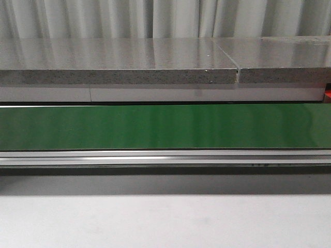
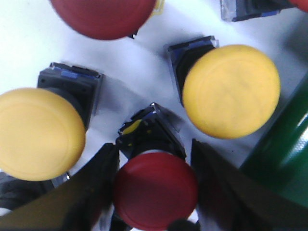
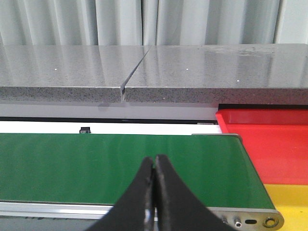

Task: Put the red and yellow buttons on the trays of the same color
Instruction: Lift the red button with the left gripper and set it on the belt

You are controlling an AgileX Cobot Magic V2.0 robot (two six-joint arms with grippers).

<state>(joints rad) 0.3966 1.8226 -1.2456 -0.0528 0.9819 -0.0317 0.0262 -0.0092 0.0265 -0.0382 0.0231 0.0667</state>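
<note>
The left hand (image 2: 155, 192) is closing, its two dark fingers (image 2: 91, 192) about half open on either side of a red button (image 2: 155, 192). The button's round cap is sitting squarely in the gap between them. Whether the fingers are actually touching the cap cannot be told; a narrow strip of space seems to be showing on each side.

The red button is lying on a white surface (image 2: 29, 43), its glossy domed cap facing the camera and its black, boxy body with a small yellow mark extending away behind the cap. Near the red button, a yellow button (image 2: 231, 90) is lying with a blue-edged dark body behind its cap, and a second yellow button (image 2: 38, 134) is lying on the opposite side of the red one, also with a dark body behind it. Farther from the red button, past the gap between the two yellow ones, another red cap (image 2: 103, 17) is showing, cut off by the frame edge. A green band (image 2: 284, 154) is running just beside the first yellow button.

The right hand (image 3: 154, 192) is hanging with its fingers pressed together, holding nothing, over the green conveyor belt (image 3: 96, 163). At the belt's end a red tray (image 3: 269, 144) is sitting, with a yellow tray (image 3: 288, 202) touching it on the nearer side. Behind the belt a grey speckled bench (image 3: 192, 67) is standing.
</note>
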